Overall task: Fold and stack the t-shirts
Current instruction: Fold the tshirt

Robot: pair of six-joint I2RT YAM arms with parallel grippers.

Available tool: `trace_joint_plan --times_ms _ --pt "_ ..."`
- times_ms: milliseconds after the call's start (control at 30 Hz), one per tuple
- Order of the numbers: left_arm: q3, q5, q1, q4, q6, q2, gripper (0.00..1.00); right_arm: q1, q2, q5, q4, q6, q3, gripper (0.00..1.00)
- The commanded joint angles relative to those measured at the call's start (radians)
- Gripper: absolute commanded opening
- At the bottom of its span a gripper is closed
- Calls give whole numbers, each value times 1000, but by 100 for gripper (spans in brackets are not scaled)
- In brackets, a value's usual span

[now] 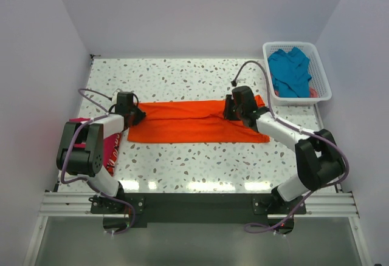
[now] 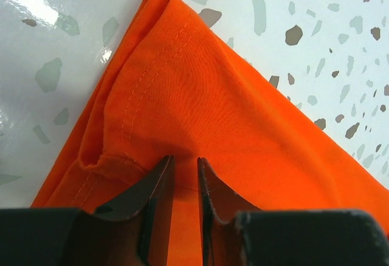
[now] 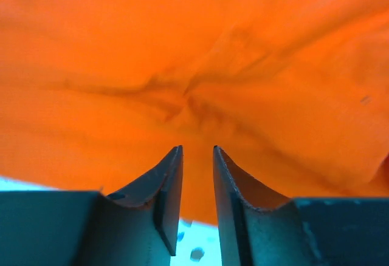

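Nearest to the lens, along the bottom of the top view: metal rail (image 1: 64, 205) with both arm bases bolted on. Behind it, speckled table (image 1: 200, 163).

At far left, pink shirt (image 1: 111, 147), mostly hidden under the left arm (image 1: 82, 147). Only a strip and a small corner visible, so folded or not, cannot tell. Just to the right, left gripper (image 1: 135, 115), down at the left end of the orange shirt (image 1: 194, 123). From the left wrist: jaws parted by a narrow slit, cloth seen through the slit, tips at a stitched hem near one folded corner. Touching the cloth or just over it, hard to make out. Lower part of the fingers cut off by the frame.

In the middle, orange shirt lying as a long flat band across the table, left to right, folded lengthwise. Right end partly covered by the right gripper (image 1: 228, 107). From the right wrist: jaws also a little apart, not clamped on anything. Cloth blurred there and filling nearly all the view, wrinkles running together just ahead of the tips.

At far right, near the back corner, white basket (image 1: 301, 101) with the teal shirt (image 1: 290, 71) crumpled inside. Something red at its near right corner, too small to identify.
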Motion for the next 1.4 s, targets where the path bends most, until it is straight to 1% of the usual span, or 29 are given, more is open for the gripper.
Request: trace_joint_plan --times_ms 0,33,67,133,233,267,433,567,733,933,1067,1100,1200,1233,1300,1333,1367 --pt "0 7 9 41 -6 -36 27 -103 69 -48 18 -55 122 33" --pt "1 9 9 41 -6 -33 27 -111 121 -51 7 -66 147 34" --pt "4 12 9 41 -4 -31 27 -119 143 -49 -4 -75 193 39" --pt "12 14 9 41 -4 -25 27 -125 201 -52 -10 -96 242 44" --pt "13 15 9 39 -4 -20 27 -129 250 -65 -30 -110 290 51" --pt "12 15 9 39 -4 -22 27 -129 277 -65 -33 -113 313 52" --pt "6 15 10 41 -4 -22 27 -132 311 -34 -54 -136 342 55" --pt "6 14 10 41 -4 -26 27 -131 324 -26 -56 -144 348 55" --pt "6 14 10 41 -4 -31 27 -134 344 -37 -48 -136 353 50" --pt "7 17 10 42 -4 -36 27 -134 361 -36 -55 -139 368 49" --pt "7 18 10 41 -3 -37 27 -134 358 -37 -56 -136 367 45" --pt "7 18 10 42 -3 -37 27 -134 354 -37 -56 -135 363 41" --pt "9 20 10 42 -4 -36 27 -134 350 -39 -53 -130 353 35" --pt "9 21 10 44 -3 -37 27 -135 350 -40 -51 -130 350 28" --pt "7 18 13 44 -4 -37 27 -135 347 -48 -48 -126 344 22" --pt "9 18 12 44 -3 -36 27 -135 344 -51 -48 -124 336 15" --pt "9 21 12 44 -3 -36 27 -134 341 -52 -47 -121 333 13"
